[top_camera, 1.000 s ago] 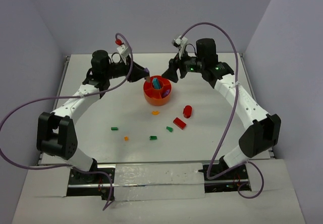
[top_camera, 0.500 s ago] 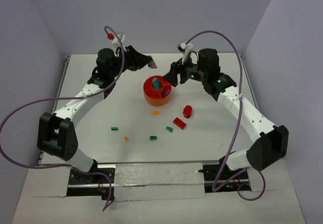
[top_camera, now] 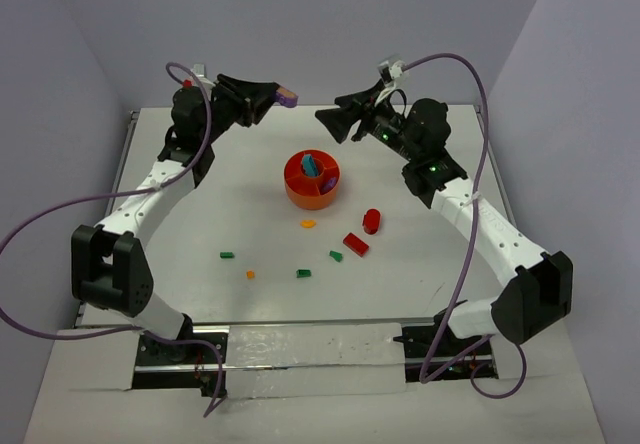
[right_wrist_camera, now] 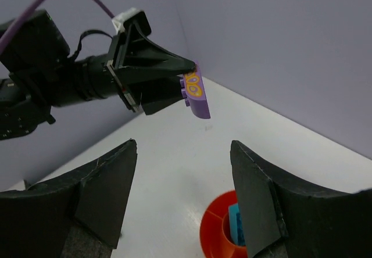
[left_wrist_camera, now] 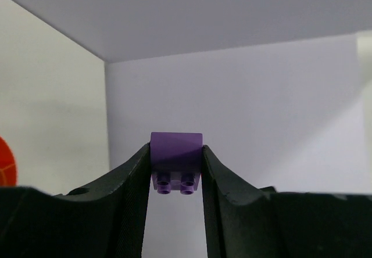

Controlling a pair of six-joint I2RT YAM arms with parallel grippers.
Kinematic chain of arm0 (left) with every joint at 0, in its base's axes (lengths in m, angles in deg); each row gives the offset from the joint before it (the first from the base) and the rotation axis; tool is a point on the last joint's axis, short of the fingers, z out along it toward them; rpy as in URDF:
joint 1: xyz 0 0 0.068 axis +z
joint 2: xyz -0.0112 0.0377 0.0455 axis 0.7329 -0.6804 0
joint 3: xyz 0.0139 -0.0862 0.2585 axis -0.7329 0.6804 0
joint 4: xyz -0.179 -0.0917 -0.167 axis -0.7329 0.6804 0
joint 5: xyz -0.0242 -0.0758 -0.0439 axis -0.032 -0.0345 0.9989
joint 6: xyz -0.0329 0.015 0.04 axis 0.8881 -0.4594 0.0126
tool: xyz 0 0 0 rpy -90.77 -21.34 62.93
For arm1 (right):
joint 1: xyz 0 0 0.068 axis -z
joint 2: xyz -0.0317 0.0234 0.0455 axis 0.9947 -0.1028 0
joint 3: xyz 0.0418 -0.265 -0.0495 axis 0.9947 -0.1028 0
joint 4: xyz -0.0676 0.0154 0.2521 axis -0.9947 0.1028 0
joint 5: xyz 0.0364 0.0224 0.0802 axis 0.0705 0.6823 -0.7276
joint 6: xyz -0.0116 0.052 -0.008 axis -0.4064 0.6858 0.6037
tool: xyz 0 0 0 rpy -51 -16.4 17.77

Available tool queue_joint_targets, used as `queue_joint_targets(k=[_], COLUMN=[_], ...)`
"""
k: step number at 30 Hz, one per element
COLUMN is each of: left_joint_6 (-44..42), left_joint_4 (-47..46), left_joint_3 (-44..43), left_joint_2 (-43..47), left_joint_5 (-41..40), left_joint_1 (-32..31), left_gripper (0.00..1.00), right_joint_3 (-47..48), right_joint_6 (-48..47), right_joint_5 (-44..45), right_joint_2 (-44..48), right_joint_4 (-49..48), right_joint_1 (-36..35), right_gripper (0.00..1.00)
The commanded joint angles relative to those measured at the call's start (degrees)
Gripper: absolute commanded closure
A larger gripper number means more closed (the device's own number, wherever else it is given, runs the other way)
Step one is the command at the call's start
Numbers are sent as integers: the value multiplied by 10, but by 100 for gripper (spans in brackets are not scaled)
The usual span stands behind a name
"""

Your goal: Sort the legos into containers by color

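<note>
My left gripper (top_camera: pixel 277 94) is raised near the back wall, shut on a purple block (top_camera: pixel 288 95). The left wrist view shows that block (left_wrist_camera: pixel 176 153) pinched between both fingers, studs facing the camera. In the right wrist view the same block (right_wrist_camera: pixel 196 92) shows a yellow pattern on one face. My right gripper (top_camera: pixel 333 120) hovers open and empty, facing the left one above the orange bowl (top_camera: pixel 312 192). A teal brick (top_camera: pixel 312 165) stands in the bowl's hub. Red bricks (top_camera: pixel 355 243), green bricks (top_camera: pixel 303 273) and orange bricks (top_camera: pixel 309 224) lie scattered on the table.
A round red piece (top_camera: pixel 371 220) lies right of the bowl. More small green bricks (top_camera: pixel 227 256) sit toward the front left, and a tiny orange one (top_camera: pixel 250 274) beside them. The back wall is close behind both grippers. Purple cables loop over each arm.
Both grippers have risen from beside the bowl toward the back wall. The left one carried the purple block up and away; the right one lifted and turned to face it.
</note>
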State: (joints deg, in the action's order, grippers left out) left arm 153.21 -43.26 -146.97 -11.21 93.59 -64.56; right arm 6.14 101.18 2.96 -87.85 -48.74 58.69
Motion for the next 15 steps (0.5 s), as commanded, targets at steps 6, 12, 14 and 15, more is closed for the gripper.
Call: queue_joint_targets(k=[6,12,14,15], left_joint_6=[281,355,377,382], left_joint_4=[136,208,226,231], left_joint_3=[-63,-80,-84,-84], left_joint_2=[44,56,59,60], left_joint_5=[3,19,24,26], left_joint_1=[25,33,35,36], left_gripper=[100,100,100,100], right_joint_3=[45,100,111,118], right_joint_6=[80,83,79,74], right_joint_5=[15,25,28,30], right_joint_2=[-65,-114,-130,-137], right_joint_4=[-135,-157,-176,-179], right_joint_1=[-38,-65,-70,-75], right_gripper=[28,26,26,26])
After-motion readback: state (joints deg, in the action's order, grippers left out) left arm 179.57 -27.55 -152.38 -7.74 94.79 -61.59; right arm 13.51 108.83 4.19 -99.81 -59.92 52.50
